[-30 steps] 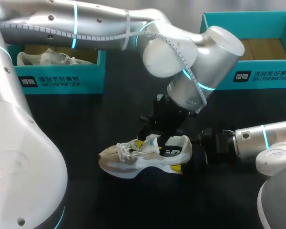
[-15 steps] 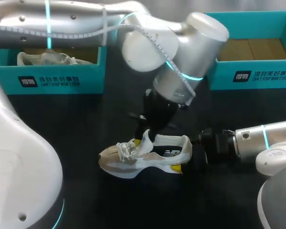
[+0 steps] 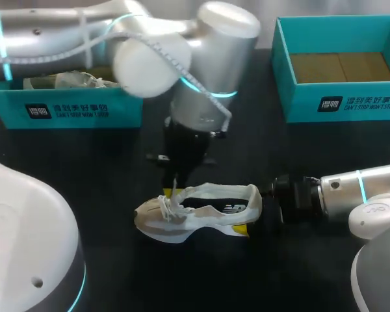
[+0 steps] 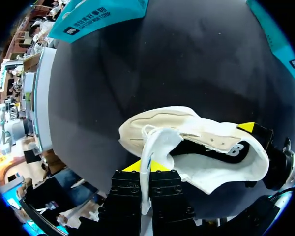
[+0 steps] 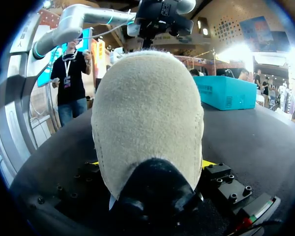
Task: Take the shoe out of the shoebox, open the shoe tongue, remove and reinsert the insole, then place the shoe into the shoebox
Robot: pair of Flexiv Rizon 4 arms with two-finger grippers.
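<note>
My left arm has swung toward the toe end, and my left gripper [image 4: 146, 172] is pinched on the tongue [image 4: 150, 142]. The shoe [image 3: 208, 214] sits on the tabletop [image 3: 117, 162], its heel clamped in my right gripper [image 3: 255, 213]. The tongue looks soft and floppy, so it's best held by its tip.

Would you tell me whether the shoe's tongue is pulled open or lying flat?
Pulled open: the tongue stands up out of the shoe, pinched in the left tool.
</note>
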